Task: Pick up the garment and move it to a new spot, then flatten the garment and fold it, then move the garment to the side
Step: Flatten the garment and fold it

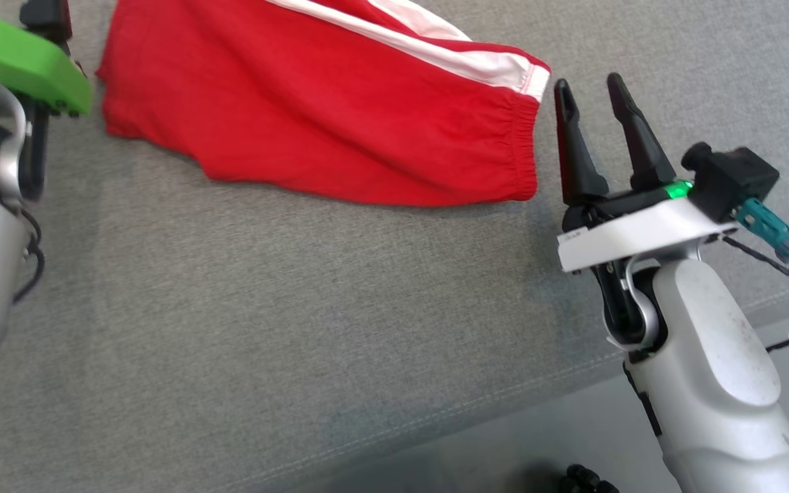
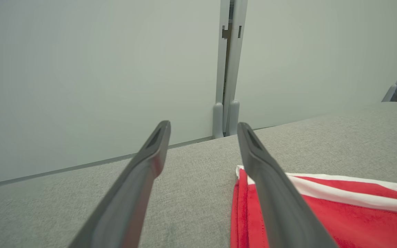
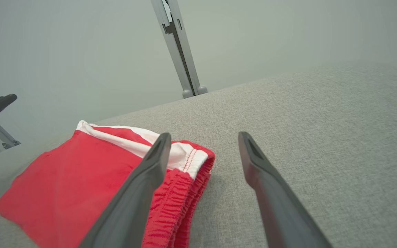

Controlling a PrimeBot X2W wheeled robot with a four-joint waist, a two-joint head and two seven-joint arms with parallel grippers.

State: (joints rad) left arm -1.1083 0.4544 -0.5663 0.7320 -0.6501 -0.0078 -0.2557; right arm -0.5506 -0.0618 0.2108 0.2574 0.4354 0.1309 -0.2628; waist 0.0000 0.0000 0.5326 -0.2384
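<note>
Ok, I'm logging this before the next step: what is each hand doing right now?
Left hand: open, holding nothing.
Right hand: open, holding nothing, just beside the red garment.

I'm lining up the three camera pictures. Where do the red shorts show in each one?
Head view: the red shorts lie top centre on the grey cushion.
Left wrist view: the shorts sit in the lower right corner.
Right wrist view: the shorts sit lower left, waistband toward the middle.
Shared landmark: the white stripe on the shorts.
</note>
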